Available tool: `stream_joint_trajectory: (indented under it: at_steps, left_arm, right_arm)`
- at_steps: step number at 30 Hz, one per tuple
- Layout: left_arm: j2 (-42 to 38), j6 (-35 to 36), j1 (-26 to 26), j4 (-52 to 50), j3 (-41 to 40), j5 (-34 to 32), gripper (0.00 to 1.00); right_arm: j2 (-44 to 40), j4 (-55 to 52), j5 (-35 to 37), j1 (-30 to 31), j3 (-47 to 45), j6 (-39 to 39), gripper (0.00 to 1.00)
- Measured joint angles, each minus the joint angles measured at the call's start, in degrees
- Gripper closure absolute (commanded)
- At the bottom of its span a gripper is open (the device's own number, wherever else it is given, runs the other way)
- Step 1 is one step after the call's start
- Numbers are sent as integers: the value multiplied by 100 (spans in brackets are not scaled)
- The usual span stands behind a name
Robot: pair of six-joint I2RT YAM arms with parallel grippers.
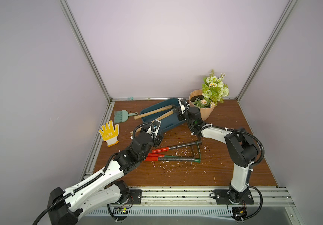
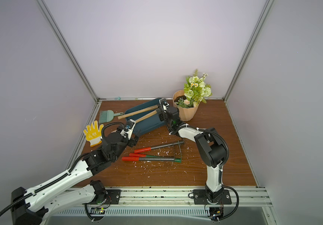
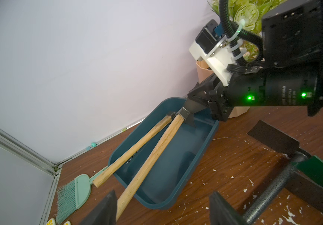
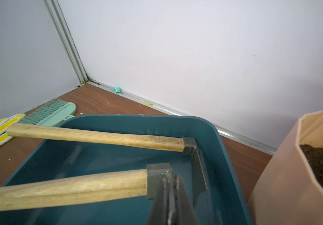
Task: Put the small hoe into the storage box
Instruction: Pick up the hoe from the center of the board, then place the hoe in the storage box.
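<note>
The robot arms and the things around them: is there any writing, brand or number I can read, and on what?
No text can be read for certain.
Right arm's black wrist housing: white print, too blurred to read.
Yellow glove: white mark, too small to read.

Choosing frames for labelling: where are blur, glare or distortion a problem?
In both top views: even light, frame posts splayed by the wide lens. Left wrist view: left gripper blurred, green lamps flare. Right wrist view: right gripper blurred, small hoe fairly sharp.
</note>
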Motion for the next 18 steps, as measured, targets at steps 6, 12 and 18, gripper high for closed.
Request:
stream_joint_trajectory:
  at_steps: [6,12,18]
  left_arm:
    - [-140,-4,0,-234,20,-83,24]
    - [-133,-4,9,-350,57,-149,24]
    - [-72,-2,11,-446,162,-175,24]
  right_arm:
    - [490,603,17,-131,4,328,100]
    - [1224,844,13,-190,372,603,100]
    - [1733,839,17,-205,780,752,100]
